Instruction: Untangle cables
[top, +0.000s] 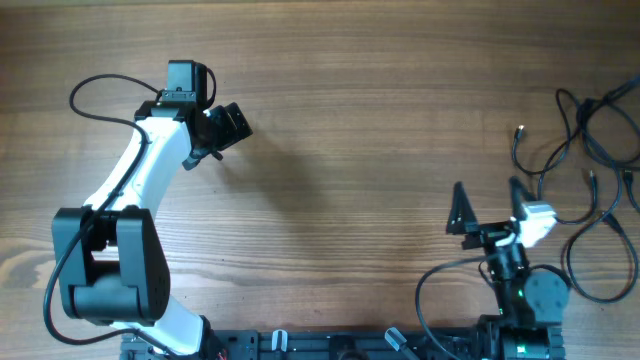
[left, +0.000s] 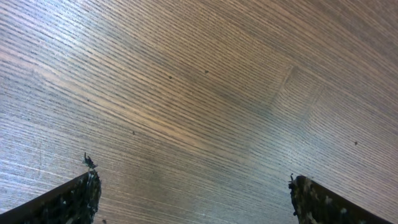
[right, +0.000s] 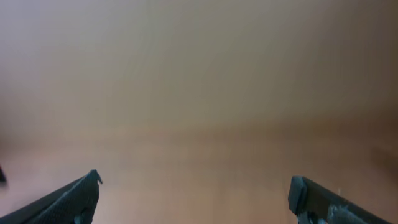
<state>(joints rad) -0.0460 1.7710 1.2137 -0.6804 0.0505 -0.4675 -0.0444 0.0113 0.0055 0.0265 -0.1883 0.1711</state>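
The cables lie as loose thin black strands with small plug ends at the table's far right, seen only in the overhead view. One loop reaches down beside the right arm's base. My right gripper is open and empty, just left of the strands and not touching them. Its wrist view shows only blurred table between the fingers. My left gripper is far off at the upper left, open and empty over bare wood.
The wooden table fills the view. The left arm's own thicker black wire loops out at the upper left. The arm bases and a black rail run along the front edge.
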